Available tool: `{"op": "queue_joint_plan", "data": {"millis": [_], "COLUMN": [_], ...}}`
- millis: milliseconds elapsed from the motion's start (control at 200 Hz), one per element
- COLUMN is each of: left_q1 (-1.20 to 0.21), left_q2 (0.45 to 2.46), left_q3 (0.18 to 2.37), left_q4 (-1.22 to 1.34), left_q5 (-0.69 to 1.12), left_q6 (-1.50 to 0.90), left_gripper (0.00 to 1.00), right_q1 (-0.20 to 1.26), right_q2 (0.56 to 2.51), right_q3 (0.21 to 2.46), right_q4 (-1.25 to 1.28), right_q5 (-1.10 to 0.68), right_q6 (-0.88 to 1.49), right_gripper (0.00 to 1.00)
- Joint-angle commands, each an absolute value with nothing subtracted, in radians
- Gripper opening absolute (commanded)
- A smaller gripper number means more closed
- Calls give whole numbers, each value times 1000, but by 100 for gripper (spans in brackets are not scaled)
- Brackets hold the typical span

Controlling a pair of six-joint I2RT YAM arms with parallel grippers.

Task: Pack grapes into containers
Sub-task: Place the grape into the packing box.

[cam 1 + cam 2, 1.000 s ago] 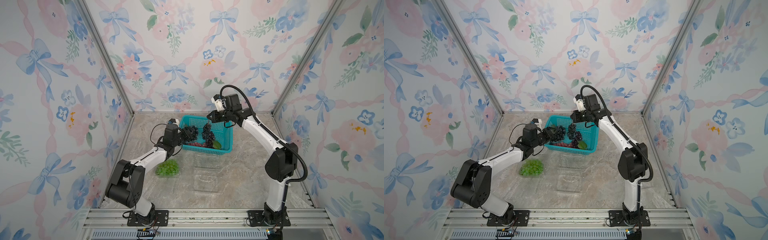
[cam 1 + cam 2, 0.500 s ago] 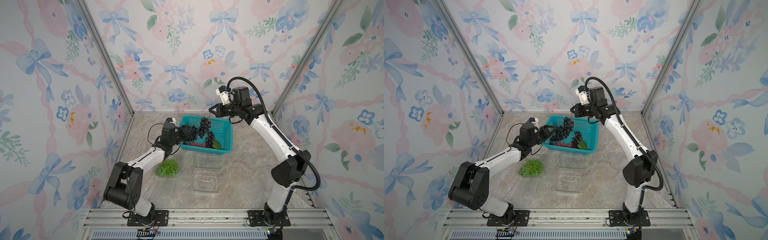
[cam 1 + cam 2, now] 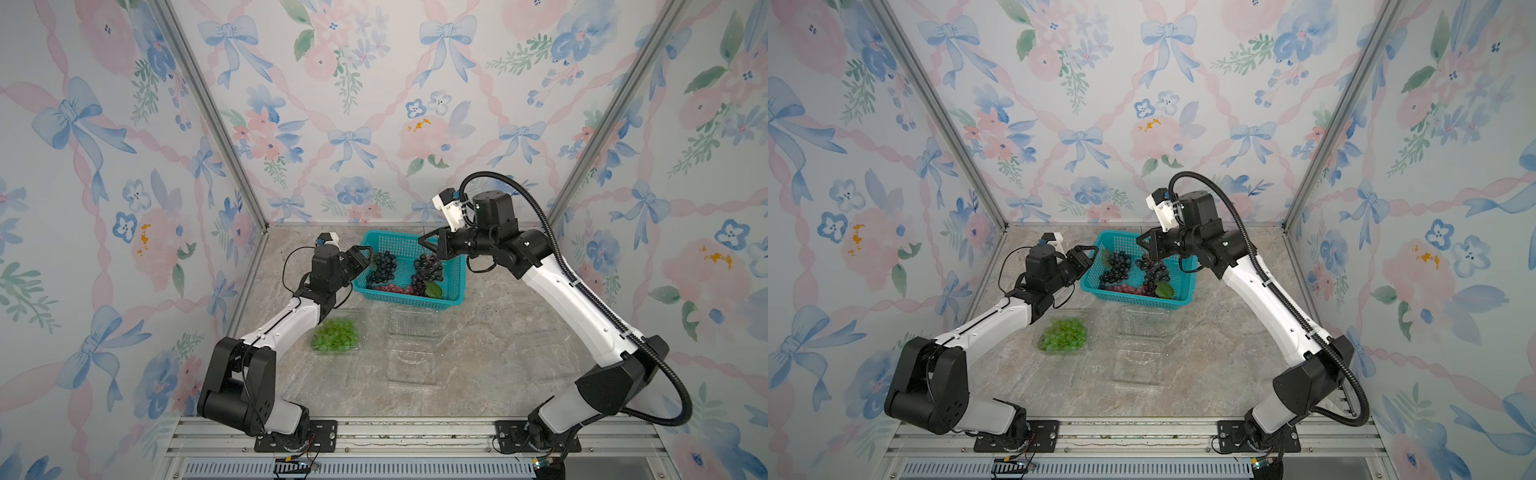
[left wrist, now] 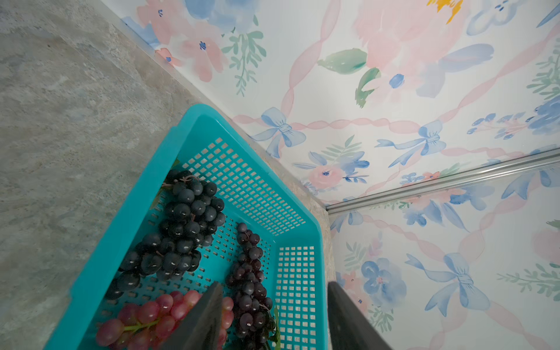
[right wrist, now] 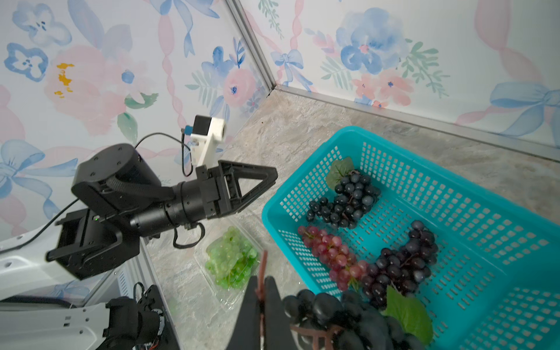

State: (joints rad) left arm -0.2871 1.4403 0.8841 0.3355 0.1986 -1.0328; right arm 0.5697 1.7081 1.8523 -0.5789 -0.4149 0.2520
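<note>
Grapes are being handled: a dark bunch [image 5: 342, 315] is being held by its stem in the tightly closed right gripper [image 5: 261, 285], hanging above the teal basket [image 3: 409, 302]. A blue-black bunch [image 5: 345, 200], a red bunch [image 5: 330, 254] and a purple bunch [image 5: 403, 266] are being held in that basket. Green grapes [image 3: 334, 334] are being kept in a clear container [image 3: 335, 351] near two empty containers [image 3: 411, 361]. The left gripper [image 4: 274, 291] is being held open and empty, just beside the basket's rim.

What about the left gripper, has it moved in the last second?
Yes. The left gripper backed away from the basket, toward the left wall.
</note>
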Motion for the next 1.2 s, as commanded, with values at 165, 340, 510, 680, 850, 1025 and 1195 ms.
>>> {"op": "queue_joint_plan", "data": {"millis": [165, 340, 510, 680, 850, 1025, 1195], "left_q1": [-276, -277, -281, -292, -315, -338, -349], "left_q2": [1388, 1349, 1306, 1273, 1266, 1267, 1273], "left_q3": [857, 834, 803, 774, 759, 751, 742], "left_q4": [345, 344, 344, 344, 344, 344, 344], "left_q5": [224, 241, 246, 232, 232, 230, 230], "left_q6": [-1017, -998, -987, -989, -989, -989, -987], "left_gripper": [58, 59, 59, 59, 59, 60, 60], "right_q1": [689, 797, 871, 916, 935, 964, 986], "right_q2": [1517, 1408, 1336, 1294, 1249, 1236, 1214], "right_q3": [1626, 1493, 1391, 1312, 1230, 1177, 1110], "right_q4": [-516, -492, -478, -468, -422, -397, -389], "right_q5": [-304, -215, -154, -115, -97, -75, -49], "right_q6": [293, 318, 345, 366, 400, 417, 452], "right_gripper": [0, 0, 0, 0, 0, 0, 0]}}
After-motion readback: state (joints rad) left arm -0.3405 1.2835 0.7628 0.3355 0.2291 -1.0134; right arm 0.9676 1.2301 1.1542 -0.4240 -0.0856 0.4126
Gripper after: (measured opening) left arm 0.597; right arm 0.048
